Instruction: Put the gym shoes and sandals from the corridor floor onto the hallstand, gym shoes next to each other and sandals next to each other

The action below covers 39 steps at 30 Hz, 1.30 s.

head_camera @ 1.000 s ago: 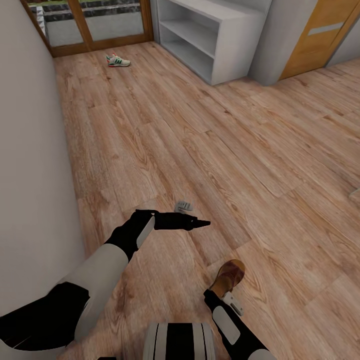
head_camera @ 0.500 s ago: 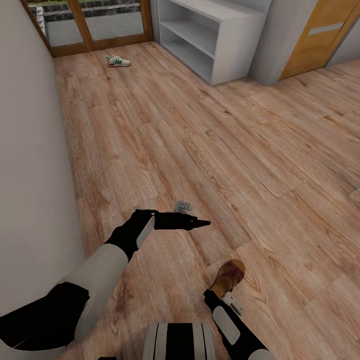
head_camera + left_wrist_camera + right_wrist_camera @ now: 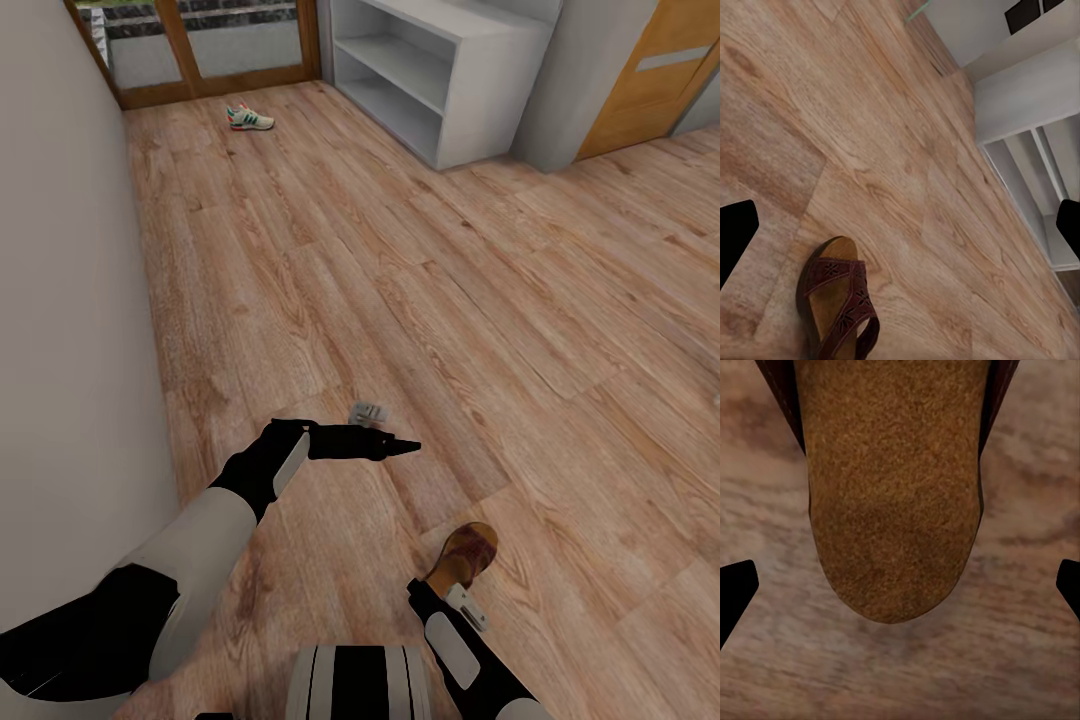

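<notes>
Head view: one sandal lies flat on the corridor floor directly ahead of the right hand, heel end nearest the hand, apparently just clear of it. Right wrist view: tan footbed of the sandal runs between the two dark fingertips, which stand wide apart at the frame edges; hand open, nothing held. Left hand is extended forward above the floor, pointing to the robot's right; head view shows a narrow dark tip, opening not readable there. Left wrist view: fingertips far apart at the frame edges, so open and empty; same sandal visible on the planks, dark strap with cut-out pattern over a tan footbed. One gym shoe sits on the floor at the far end of the corridor, near the glazed wooden door, well apart from the sandal; green stripes and red patch visible, no legible branding. Hallstand stands on the right side, both low shelves bare. Orange-brown door beyond it. No readable writing anywhere.
</notes>
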Available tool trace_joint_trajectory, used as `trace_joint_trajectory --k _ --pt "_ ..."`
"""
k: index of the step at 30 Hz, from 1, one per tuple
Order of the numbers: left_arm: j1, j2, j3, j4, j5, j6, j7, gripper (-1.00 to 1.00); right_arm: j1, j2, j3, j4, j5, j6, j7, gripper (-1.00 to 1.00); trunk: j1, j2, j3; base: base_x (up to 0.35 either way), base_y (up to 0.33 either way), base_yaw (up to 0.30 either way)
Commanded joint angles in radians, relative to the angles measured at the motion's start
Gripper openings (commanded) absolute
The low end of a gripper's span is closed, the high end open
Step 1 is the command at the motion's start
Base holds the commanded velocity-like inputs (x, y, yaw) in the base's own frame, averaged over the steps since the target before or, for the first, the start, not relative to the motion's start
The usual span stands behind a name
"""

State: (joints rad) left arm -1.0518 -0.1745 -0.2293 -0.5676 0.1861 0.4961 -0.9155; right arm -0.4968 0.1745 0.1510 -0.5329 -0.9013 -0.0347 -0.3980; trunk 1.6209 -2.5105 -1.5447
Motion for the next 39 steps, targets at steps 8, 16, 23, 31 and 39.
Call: trace_joint_trajectory --k 8,16,23,31,39 --pt "0.0 0.0 0.0 0.0 0.006 0.009 0.0 1.0 0.0 0.0 0.002 -0.001 -0.007 -0.004 -0.005 1.0 0.0 0.0 -0.001 0.003 0.0 0.005" --pt "-0.001 0.0 0.0 0.0 0.006 0.009 0.0 1.0 0.0 0.0 0.002 -0.001 -0.007 -0.004 -0.005 1.0 0.0 0.0 -0.001 0.113 0.0 0.001" --pt "0.0 0.0 0.0 0.001 0.006 0.009 0.0 1.0 0.0 0.0 0.002 -0.001 -0.007 -0.004 -0.005 1.0 0.0 0.0 -0.001 0.034 0.0 0.0" --pt "0.001 0.0 0.001 0.003 0.006 0.009 0.0 1.0 0.0 0.0 0.002 -0.001 -0.007 -0.004 -0.005 1.0 0.0 0.0 -0.001 0.004 0.0 0.0" --pt "0.001 0.0 0.0 0.002 0.006 0.009 0.0 1.0 0.0 0.0 0.002 -0.001 -0.008 -0.004 -0.005 1.0 0.0 0.0 -0.001 0.037 0.0 0.0"
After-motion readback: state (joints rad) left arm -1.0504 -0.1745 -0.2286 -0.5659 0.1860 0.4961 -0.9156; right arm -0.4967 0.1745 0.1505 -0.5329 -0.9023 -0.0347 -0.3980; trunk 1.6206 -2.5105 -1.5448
